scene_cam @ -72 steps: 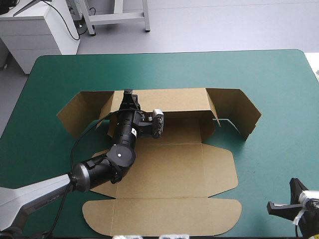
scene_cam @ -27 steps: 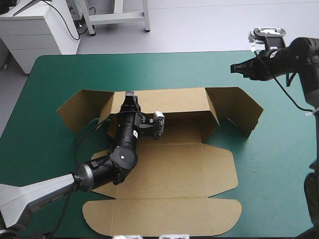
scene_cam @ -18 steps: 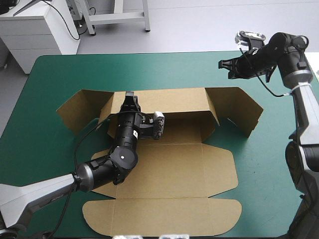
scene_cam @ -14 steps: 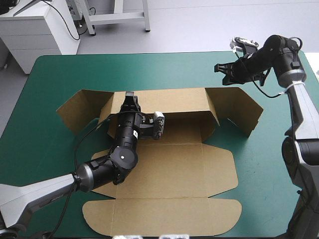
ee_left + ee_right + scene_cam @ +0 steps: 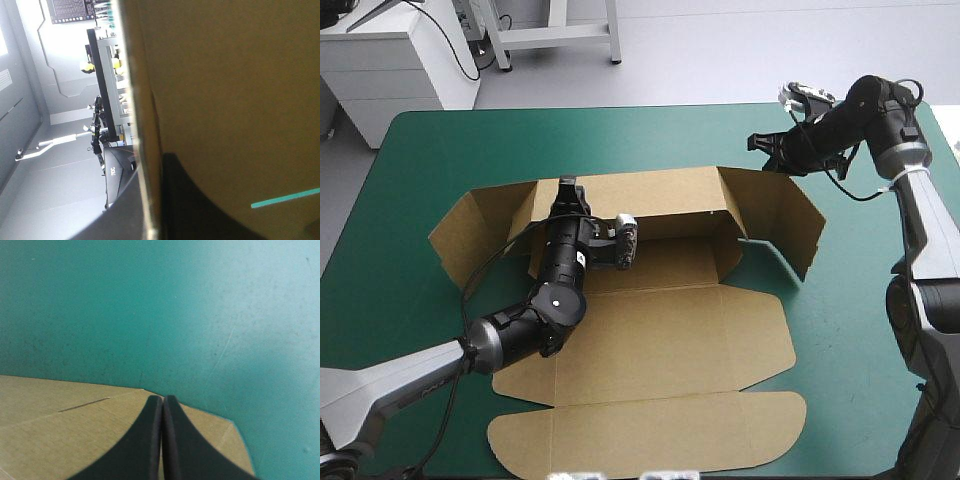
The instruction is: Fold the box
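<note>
The box (image 5: 650, 320) lay centrally on the table (image 5: 440, 150), rear wall raised. The left gripper (image 5: 566, 192) pinched that wall between its fingers. The right gripper (image 5: 761, 143) hung over the right flap, fingers closed and empty. Risk: a loose pinch could let the wall slip and drop.

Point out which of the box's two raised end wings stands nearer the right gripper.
The brown board wing on the robot's right: the right gripper, shut, is close by its far edge. The other wing stands far off on the left.

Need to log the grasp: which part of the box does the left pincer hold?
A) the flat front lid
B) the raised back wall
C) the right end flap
B: the left pincer is shut on the box at the top edge of its raised back wall.
</note>
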You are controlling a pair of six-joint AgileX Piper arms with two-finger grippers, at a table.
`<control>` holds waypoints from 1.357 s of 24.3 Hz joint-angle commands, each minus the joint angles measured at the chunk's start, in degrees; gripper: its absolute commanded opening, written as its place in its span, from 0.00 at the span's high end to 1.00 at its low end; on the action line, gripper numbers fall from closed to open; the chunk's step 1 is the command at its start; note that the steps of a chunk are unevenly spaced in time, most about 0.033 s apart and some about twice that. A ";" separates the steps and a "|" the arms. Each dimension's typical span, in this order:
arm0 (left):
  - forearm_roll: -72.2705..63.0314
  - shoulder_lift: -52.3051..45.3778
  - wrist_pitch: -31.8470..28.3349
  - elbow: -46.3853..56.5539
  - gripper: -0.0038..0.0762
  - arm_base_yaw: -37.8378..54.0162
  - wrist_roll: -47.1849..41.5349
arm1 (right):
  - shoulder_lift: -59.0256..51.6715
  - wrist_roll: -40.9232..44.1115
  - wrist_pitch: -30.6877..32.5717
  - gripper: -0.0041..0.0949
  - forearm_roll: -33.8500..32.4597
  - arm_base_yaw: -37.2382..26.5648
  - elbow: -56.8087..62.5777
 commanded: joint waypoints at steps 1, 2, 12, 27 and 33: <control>0.92 -1.53 2.64 -1.21 0.96 0.70 0.38 | -4.17 -0.19 0.67 0.98 1.42 0.06 -0.56; 0.92 -1.53 2.47 -1.21 0.96 0.70 0.38 | -4.31 -0.19 0.67 0.98 1.54 0.16 -0.56; 0.92 -1.53 0.58 -1.21 0.96 0.70 0.38 | -10.06 -0.73 0.67 0.98 4.44 0.30 8.08; 0.92 -1.53 -0.87 -1.21 0.96 0.70 0.76 | -27.09 -19.39 -17.11 0.98 17.36 0.30 38.94; 0.92 -1.53 -1.15 -1.21 0.96 0.70 0.76 | -31.80 -38.67 -22.93 0.98 29.64 0.30 50.77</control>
